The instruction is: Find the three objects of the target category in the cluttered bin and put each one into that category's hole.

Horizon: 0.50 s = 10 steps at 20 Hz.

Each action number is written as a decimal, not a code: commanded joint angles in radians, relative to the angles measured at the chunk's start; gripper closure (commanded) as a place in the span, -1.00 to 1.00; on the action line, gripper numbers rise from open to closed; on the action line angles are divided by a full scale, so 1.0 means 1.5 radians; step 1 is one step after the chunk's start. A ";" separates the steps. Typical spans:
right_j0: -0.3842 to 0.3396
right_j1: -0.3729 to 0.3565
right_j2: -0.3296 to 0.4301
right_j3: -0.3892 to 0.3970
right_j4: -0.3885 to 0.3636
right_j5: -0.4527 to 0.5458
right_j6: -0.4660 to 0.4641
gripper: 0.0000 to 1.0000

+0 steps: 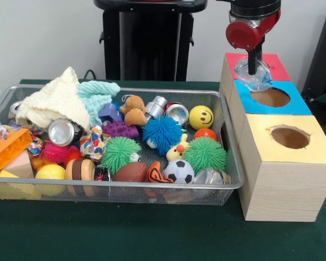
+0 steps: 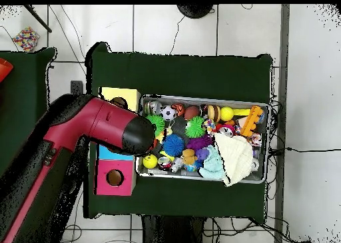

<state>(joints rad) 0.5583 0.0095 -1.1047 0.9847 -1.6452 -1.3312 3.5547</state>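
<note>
Green tablecloth [image 1: 125, 234] under mesh bin [image 1: 234, 179], white wall behind; tool [image 1: 252, 69] clamped on clear plastic obj [image 1: 252, 78].

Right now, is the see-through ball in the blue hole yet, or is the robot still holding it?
Not in yet. The clear ball hangs on the gripper at the blue hole's far edge, above the box top. The grip has not let go.

Green table [image 1: 125, 234] with wire bin [image 1: 114, 187], wooden box [image 1: 282, 185]
</note>
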 commanded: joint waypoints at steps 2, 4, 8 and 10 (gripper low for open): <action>0.000 -0.004 0.059 0.032 0.044 0.019 0.210 1.00; 0.001 -0.004 0.060 0.032 0.045 0.021 0.209 1.00; 0.000 -0.002 0.060 0.030 0.046 0.023 0.209 1.00; 0.000 -0.007 0.061 0.032 0.054 0.033 0.205 1.00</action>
<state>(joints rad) 0.5682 0.0089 -1.1047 0.9925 -1.6369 -1.3309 3.5547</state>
